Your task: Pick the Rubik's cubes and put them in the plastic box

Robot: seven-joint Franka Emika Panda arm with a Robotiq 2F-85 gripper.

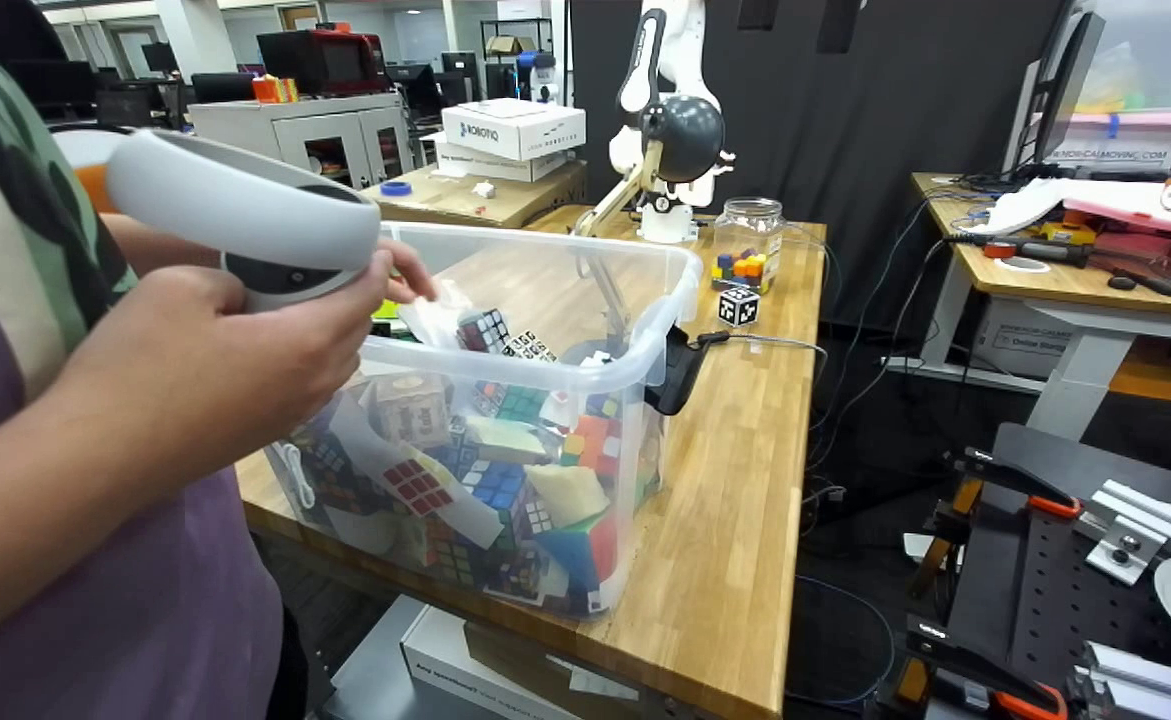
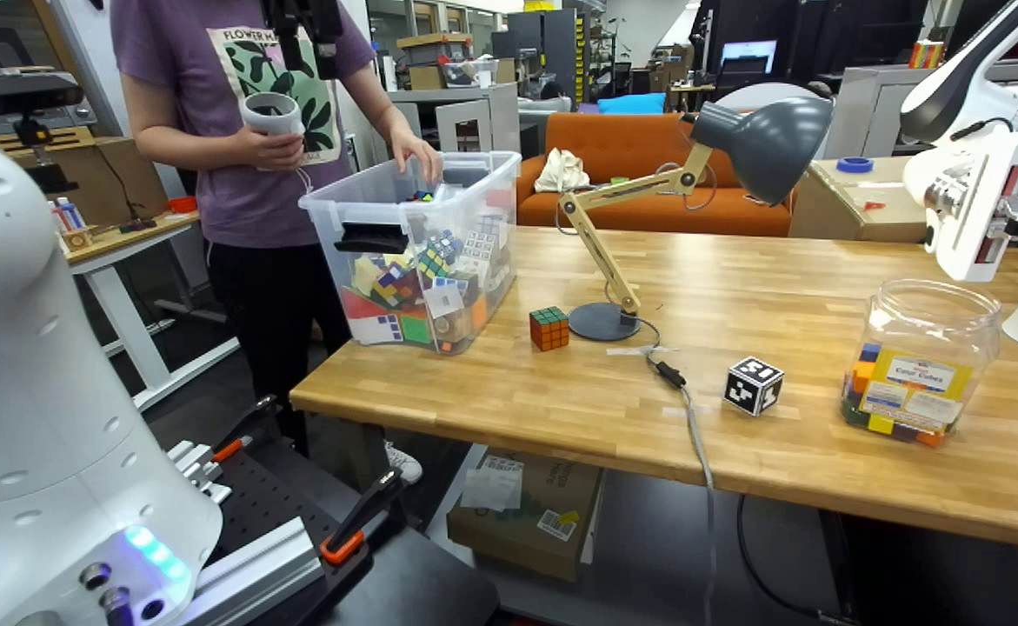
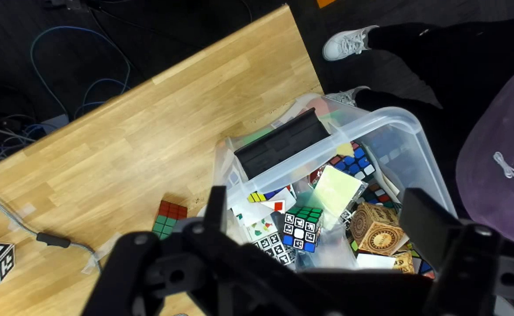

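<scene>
The wooden table (image 2: 561, 400) has a smooth top of pale joined strips. At its end stands a person (image 2: 256, 222) in a purple shirt (image 2: 222, 187), whose visible letters read "FLOWER MA". The plastic box (image 1: 555, 375) on the table is a clear rectangular tub with rounded corners and a black handle (image 2: 374, 237); the person's left hand (image 2: 417, 159) is at its open mouth. Near the box stands a lamp (image 2: 756, 148) with a jointed wooden arm and a dark, rounded shade. A white carton (image 1: 515, 130) reads "ROBOTIQ". Farther down the table, a clear, wide-mouthed jar (image 2: 934, 313) holds coloured blocks (image 1: 745, 268) behind a label (image 2: 917, 382) saying "Color Cubes". The black gripper (image 3: 316, 208) has its jaws spread wide, holding nothing, with the box below in the wrist view. The person's right hand (image 2: 274, 149) grips a white plastic controller (image 1: 265, 220). Rubik's cubes (image 3: 300, 230) with gridded faces lie heaped in the box among white sheets (image 3: 252, 217) and a brown block (image 3: 377, 228) with ring patterns, while a loose cube (image 2: 549, 329), green on top, sits on the table between the box and the lamp's round base (image 2: 591, 323). Farther along is a black-and-white patterned block (image 2: 754, 385).
</scene>
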